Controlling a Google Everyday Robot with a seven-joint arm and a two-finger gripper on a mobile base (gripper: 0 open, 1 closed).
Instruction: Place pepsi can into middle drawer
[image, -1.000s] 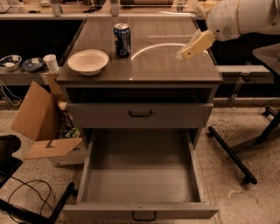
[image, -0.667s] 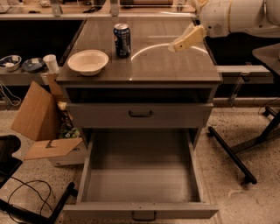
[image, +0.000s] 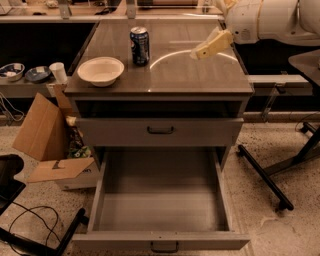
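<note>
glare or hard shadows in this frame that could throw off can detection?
Camera view: a bright curved glare arc runs across the glossy cabinet top, from just right of the pepsi can toward the gripper, which hangs over the top's right rear. Camera view: the slot under the top is in deep shadow; the open middle drawer is dim but evenly lit; warm cast overall.

The pepsi can (image: 139, 46) is seen upright on the counter (image: 200, 77) (near a cream bowl (image: 100, 70)), the gripper (image: 212, 45) held over the counter's right side, the middle drawer (image: 160, 200) pulled open.
</note>
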